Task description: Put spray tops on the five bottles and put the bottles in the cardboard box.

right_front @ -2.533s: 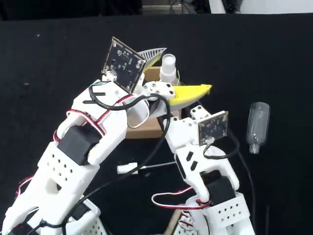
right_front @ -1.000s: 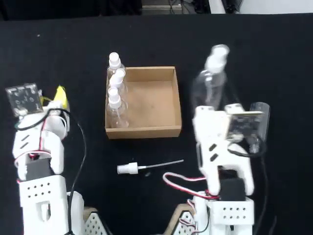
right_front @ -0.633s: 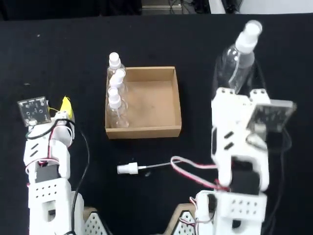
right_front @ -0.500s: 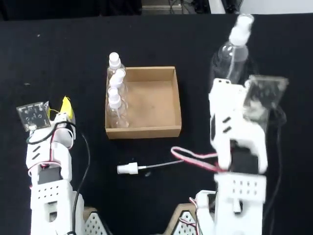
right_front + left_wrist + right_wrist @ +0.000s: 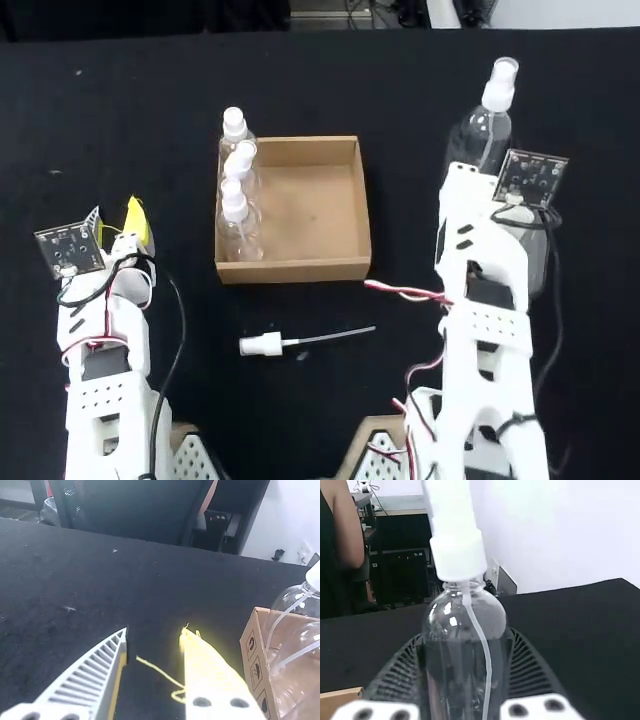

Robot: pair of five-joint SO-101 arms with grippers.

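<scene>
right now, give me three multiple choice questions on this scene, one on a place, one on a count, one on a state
1. Where is the loose spray top relative to the cardboard box?
A. inside it
B. balanced on its rim
C. outside it on the table, on the side nearer the arm bases

2. How many bottles stand in the box?
A. one
B. three
C. five

3. What state is the right gripper in?
A. shut on a capped bottle
B. open and empty
C. shut on a bare spray top

Answers: 1 C, it lies on the black table apart from the box. 2 B, three line one wall. 3 A, its fingers flank the bottle's body.
</scene>
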